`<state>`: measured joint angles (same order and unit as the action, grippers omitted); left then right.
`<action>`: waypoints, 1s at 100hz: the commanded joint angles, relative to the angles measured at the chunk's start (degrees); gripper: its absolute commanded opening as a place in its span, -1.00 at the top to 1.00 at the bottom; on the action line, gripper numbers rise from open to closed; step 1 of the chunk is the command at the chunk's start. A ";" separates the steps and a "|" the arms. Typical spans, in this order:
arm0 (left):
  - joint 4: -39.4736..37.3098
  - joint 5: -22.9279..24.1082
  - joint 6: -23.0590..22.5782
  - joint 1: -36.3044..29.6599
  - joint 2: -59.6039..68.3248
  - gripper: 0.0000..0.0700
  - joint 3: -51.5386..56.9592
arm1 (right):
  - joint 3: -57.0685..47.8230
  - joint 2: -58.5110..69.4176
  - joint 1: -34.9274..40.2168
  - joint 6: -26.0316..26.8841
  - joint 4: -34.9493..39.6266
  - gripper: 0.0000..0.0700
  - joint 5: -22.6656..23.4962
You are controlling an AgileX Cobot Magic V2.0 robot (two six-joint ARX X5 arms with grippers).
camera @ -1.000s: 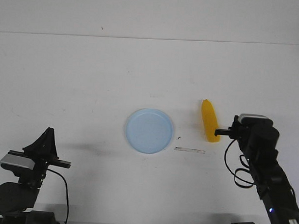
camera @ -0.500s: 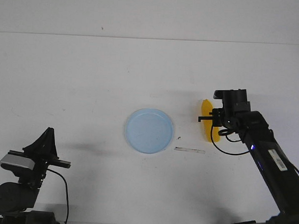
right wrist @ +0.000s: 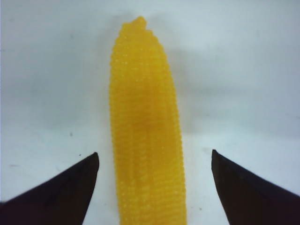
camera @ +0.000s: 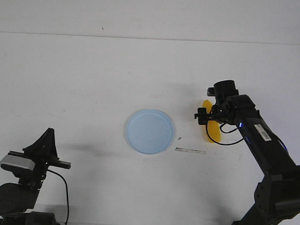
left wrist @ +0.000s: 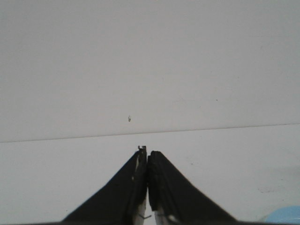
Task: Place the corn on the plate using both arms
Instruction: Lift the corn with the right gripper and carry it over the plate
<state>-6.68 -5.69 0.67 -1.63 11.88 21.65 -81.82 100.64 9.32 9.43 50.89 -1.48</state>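
The yellow corn (camera: 212, 130) lies on the white table, right of the pale blue plate (camera: 149, 131). My right gripper (camera: 212, 117) hovers over the cob's middle, partly hiding it. In the right wrist view the corn (right wrist: 144, 131) runs between the two spread fingers, and the right gripper (right wrist: 154, 157) is open with a gap on each side of the cob. My left gripper (camera: 49, 134) rests at the near left, far from the plate. In the left wrist view the left gripper (left wrist: 147, 153) is shut on nothing, and a sliver of the plate (left wrist: 287, 215) shows at one corner.
A thin pale strip (camera: 190, 151) lies on the table between the plate and the corn, with a small dark speck (camera: 180, 138) beside it. The table's far edge meets a white wall (camera: 153, 14).
My right arm has come down and a little to the left over the corn. The left arm, plate and corn have not moved.
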 commanded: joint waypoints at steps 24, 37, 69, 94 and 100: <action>-0.68 0.17 -0.68 0.07 -0.09 1.00 0.55 | -1.07 5.53 0.17 -0.52 -1.99 -0.55 -0.02; -0.66 0.17 -0.68 0.07 -0.09 1.00 0.55 | -1.05 6.75 0.17 -0.52 -2.25 -0.43 -0.02; -0.66 0.17 -0.68 0.07 -0.09 1.00 0.55 | -1.49 6.60 1.46 -0.37 -2.38 0.19 0.17; -0.66 0.17 -0.68 0.07 -0.09 1.00 0.55 | -8.35 5.90 7.39 1.03 -0.74 0.19 10.21; -0.66 0.17 -0.68 0.07 -0.09 1.00 0.55 | -9.33 5.90 9.44 1.92 -1.51 0.19 14.51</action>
<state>-6.66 -5.69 0.58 -1.63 11.88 21.65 -89.62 106.28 16.53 9.67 49.87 8.80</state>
